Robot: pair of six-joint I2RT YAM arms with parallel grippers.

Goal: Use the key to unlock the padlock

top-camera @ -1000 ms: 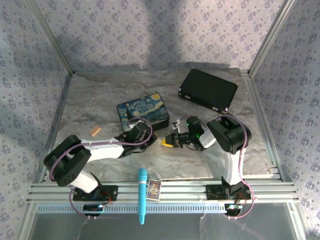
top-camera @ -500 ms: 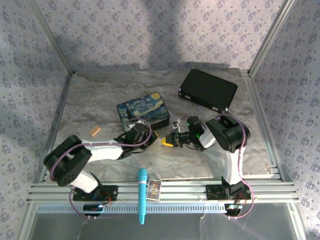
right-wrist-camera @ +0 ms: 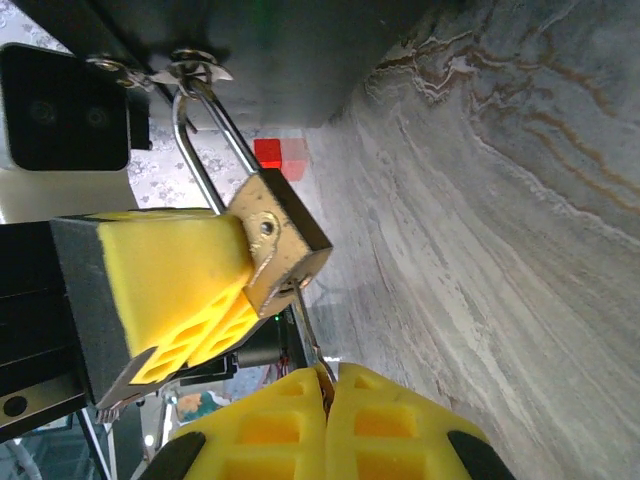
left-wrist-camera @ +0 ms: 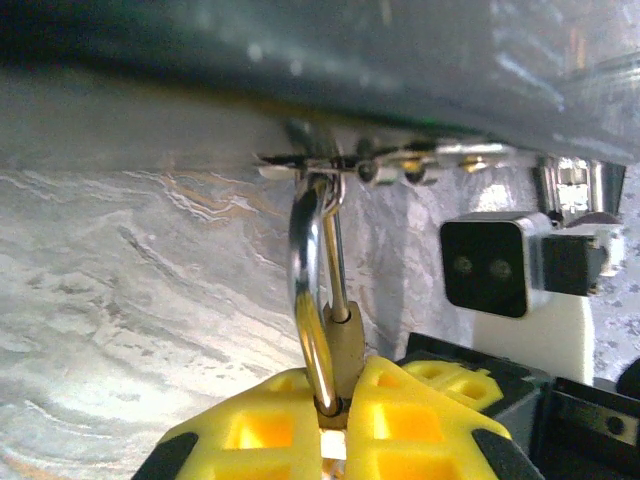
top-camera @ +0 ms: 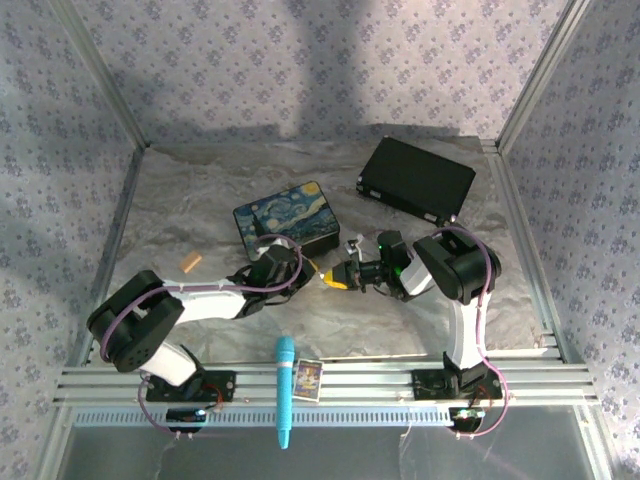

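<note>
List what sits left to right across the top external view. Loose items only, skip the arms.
tan piece → cyan stick → small card → black case. Starry tin left out: it spans the stick and card.

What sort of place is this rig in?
Likely an enclosed robot test booth, not a home or shop: aluminium frame posts, floral cloth walls, and a left arm and right arm bolted to rails at the table's near edge.
</note>
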